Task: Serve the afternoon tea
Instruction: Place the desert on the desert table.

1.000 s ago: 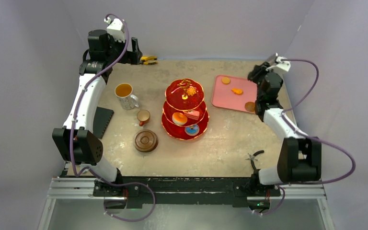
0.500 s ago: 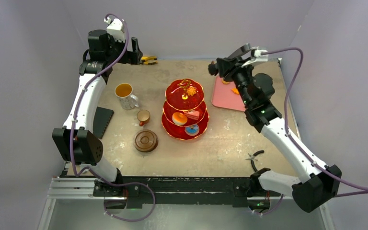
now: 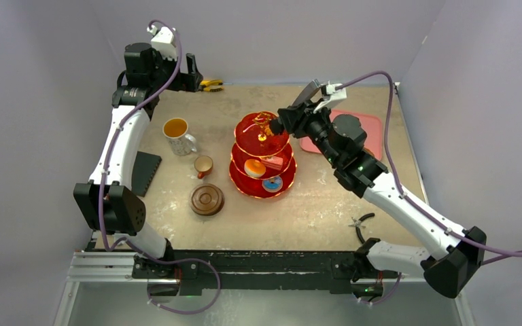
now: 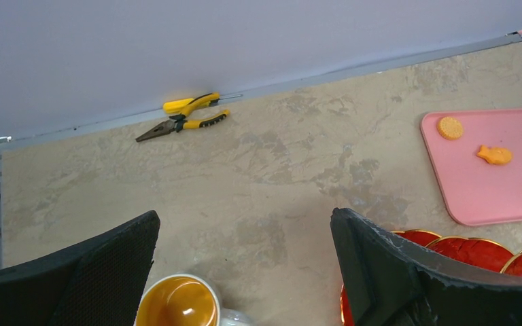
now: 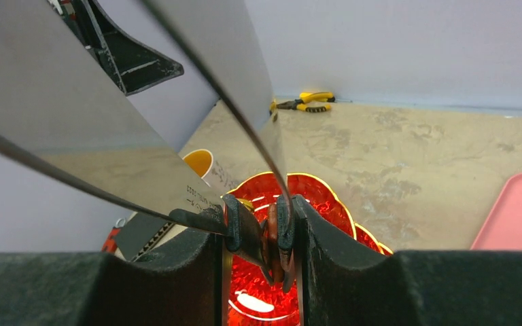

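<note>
The red three-tier stand (image 3: 263, 153) with its gold handle stands mid-table, with small pastries (image 3: 254, 168) on its lower tiers. My right gripper (image 3: 292, 121) is shut on metal tongs (image 5: 197, 122). Their black tips pinch a brown round pastry (image 5: 272, 234) just above the stand's top tier (image 5: 326, 204). The white mug of amber tea (image 3: 175, 129) stands to the left, with the small brown cup (image 3: 203, 164) and saucer (image 3: 207, 200) nearer. My left gripper (image 4: 245, 224) is open and empty, raised above the mug (image 4: 177, 305) at the back left.
The pink tray (image 3: 370, 125) lies at the back right, partly under my right arm; it holds an orange biscuit (image 4: 450, 127) and a fish-shaped piece (image 4: 493, 155). Yellow pliers (image 3: 211, 85) lie at the back wall. A black tool (image 3: 361, 223) lies front right, a black slab (image 3: 146, 173) at left.
My right arm has swung left from the pink tray to above the stand's top tier, carrying the tongs and brown pastry. The left arm has not moved.
</note>
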You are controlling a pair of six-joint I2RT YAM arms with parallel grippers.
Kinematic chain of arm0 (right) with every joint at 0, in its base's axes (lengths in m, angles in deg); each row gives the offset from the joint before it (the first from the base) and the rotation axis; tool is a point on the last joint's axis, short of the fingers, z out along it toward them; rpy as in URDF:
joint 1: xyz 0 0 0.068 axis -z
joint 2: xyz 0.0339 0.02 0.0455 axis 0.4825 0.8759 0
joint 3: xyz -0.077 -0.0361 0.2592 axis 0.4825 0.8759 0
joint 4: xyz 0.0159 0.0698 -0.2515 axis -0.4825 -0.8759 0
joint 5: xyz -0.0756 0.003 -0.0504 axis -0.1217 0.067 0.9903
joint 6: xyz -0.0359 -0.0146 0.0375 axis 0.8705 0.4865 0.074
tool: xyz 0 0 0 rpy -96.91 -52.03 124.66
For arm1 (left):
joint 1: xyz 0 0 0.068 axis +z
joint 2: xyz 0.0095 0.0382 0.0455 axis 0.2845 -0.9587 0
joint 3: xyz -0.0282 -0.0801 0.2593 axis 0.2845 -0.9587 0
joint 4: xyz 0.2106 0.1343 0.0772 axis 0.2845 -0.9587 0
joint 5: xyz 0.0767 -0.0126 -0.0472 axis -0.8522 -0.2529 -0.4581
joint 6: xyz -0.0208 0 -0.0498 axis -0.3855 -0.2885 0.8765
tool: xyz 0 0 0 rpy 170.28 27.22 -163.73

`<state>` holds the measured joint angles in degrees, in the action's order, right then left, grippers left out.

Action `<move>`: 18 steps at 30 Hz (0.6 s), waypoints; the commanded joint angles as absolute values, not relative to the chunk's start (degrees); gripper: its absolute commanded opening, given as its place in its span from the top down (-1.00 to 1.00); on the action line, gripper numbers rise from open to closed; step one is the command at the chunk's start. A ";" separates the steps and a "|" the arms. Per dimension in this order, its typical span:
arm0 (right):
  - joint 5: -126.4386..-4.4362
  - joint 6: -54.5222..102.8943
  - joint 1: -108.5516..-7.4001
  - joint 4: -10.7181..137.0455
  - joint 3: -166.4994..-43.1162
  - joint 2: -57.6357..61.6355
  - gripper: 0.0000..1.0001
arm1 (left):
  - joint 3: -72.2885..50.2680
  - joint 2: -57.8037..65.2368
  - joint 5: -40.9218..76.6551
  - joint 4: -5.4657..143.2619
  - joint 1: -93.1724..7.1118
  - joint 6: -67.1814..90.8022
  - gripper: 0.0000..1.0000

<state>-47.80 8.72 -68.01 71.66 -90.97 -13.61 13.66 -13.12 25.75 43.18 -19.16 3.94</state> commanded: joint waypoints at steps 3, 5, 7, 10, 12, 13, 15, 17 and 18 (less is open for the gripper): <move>-46.19 6.87 -69.42 71.06 -91.10 -15.62 0.23 | 13.70 -10.62 26.92 44.88 -18.64 4.89 -0.94; -46.02 6.78 -69.44 71.21 -90.56 -16.17 0.16 | 13.82 -10.61 26.91 44.91 -18.64 4.89 -0.94; -46.01 6.80 -69.46 71.15 -90.59 -16.39 0.08 | 13.97 -10.68 26.94 44.93 -18.64 4.97 -0.94; -45.77 7.24 -69.46 71.14 -90.82 -16.34 -0.02 | 14.17 -10.70 27.06 45.02 -18.64 5.20 -0.94; -45.67 7.35 -69.44 71.22 -90.87 -16.39 -0.03 | 14.22 -10.62 27.16 45.07 -18.64 5.31 -0.94; -45.50 7.36 -69.47 71.29 -90.86 -16.45 -0.03 | 14.28 -10.55 27.13 45.01 -18.64 5.31 -0.94; -44.67 7.51 -69.47 71.38 -90.89 -16.75 -0.01 | 14.22 -10.53 27.07 45.00 -18.64 5.24 -0.94; -43.23 7.62 -69.47 71.03 -90.92 -17.49 0.01 | 14.29 -10.53 27.02 44.85 -18.64 5.09 -0.94; -43.42 7.39 -69.46 70.10 -90.94 -17.86 0.02 | 14.27 -10.53 27.01 44.84 -18.64 5.02 -0.94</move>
<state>-46.11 7.47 -69.30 70.13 -90.54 -15.12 13.66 -13.10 25.97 43.20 -19.16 4.15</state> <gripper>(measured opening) 0.506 0.967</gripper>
